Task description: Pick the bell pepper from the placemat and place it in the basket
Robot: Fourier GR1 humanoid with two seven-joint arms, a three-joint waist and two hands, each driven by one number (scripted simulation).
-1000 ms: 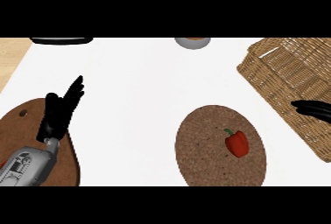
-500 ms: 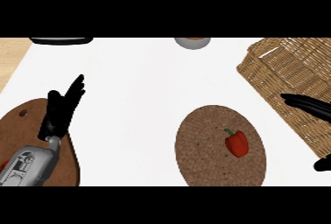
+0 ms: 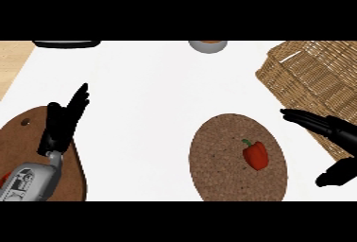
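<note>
A red bell pepper (image 3: 256, 154) with a green stem lies on the round brown placemat (image 3: 223, 165), right of its middle. My right hand (image 3: 333, 130) comes in from the right edge, open, its fingers stretched leftward and its thumb lower down; it hovers just right of the placemat, apart from the pepper. The wicker basket (image 3: 314, 80) stands at the upper right, partly behind that hand. My left hand (image 3: 63, 125) rests open at the left, fingers pointing up, over a wooden board.
A brown wooden cutting board (image 3: 28, 142) lies at the lower left under my left forearm. A grey bowl (image 3: 208, 46) and a dark object (image 3: 66, 44) sit at the counter's far edge. The counter's left edge shows wood beyond it.
My right hand has moved leftward from the right edge, over the basket's near side, toward the placemat. The pepper and my left hand have not moved.
</note>
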